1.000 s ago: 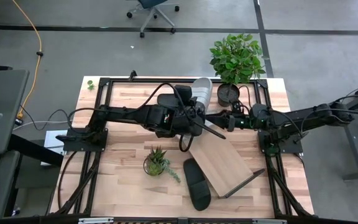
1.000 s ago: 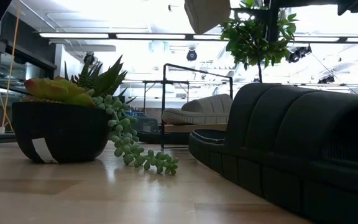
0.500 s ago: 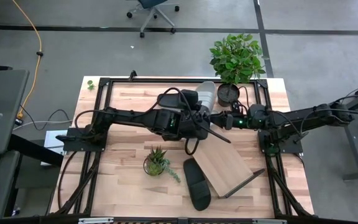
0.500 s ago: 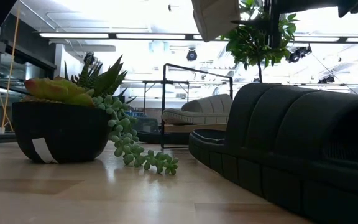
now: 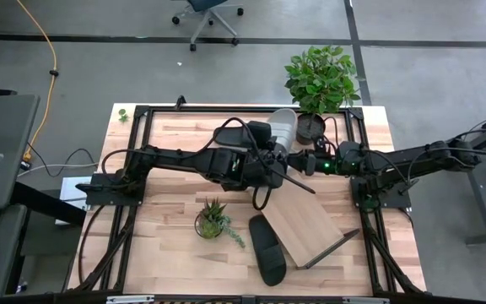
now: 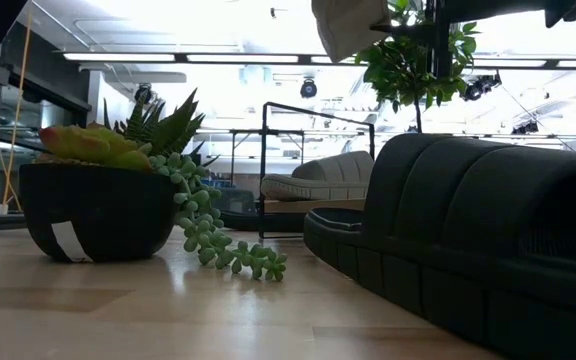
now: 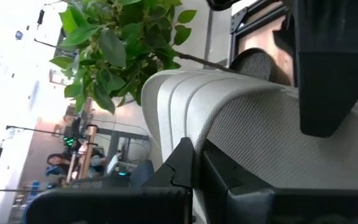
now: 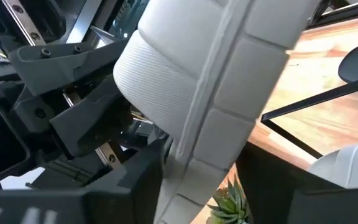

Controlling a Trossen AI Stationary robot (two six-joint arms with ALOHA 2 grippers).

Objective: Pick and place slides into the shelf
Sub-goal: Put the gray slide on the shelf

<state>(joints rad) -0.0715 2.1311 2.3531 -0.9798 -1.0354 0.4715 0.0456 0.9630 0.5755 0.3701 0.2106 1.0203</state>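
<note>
My left gripper (image 5: pixel 274 156) is shut on a light grey slide (image 5: pixel 283 125), held high over the table's far middle and showing at the top of the low view (image 6: pixel 348 22). My right gripper (image 5: pixel 304 163) has come in from the right and closes on the same slide (image 8: pixel 191 68). A second grey slide (image 6: pixel 320 177) lies under the top of the slanted wood shelf (image 5: pixel 298 221). One black slide (image 5: pixel 267 250) lies sole-down on the table beside the shelf's left edge. The other black slide I cannot make out. My left gripper pinches the grey slide between its two fingers, one finger (image 7: pixel 328 68) on the textured face (image 7: pixel 278 143), the other (image 7: pixel 182 165) on the opposite side. The slide is lifted clear of the table. My right gripper has the slide's lower edge (image 8: pixel 194 155) between its two fingers (image 8: pixel 148 186), coming level from the table's right. The slide fills the gap between them and stands up out of the hold, tilted.
A small succulent in a dark pot (image 5: pixel 213 221) stands left of the black slide. A leafy plant (image 5: pixel 319 78) with its pot (image 5: pixel 308 127) is at the table's far edge, close behind the raised slide. The black frame rails (image 5: pixel 142 118) border the table.
My left gripper has carried the grey slide toward the table's right, to my right gripper, most of the way early on and then slowing almost to a stop. The slide has stayed lifted clear. My right arm has barely moved.
</note>
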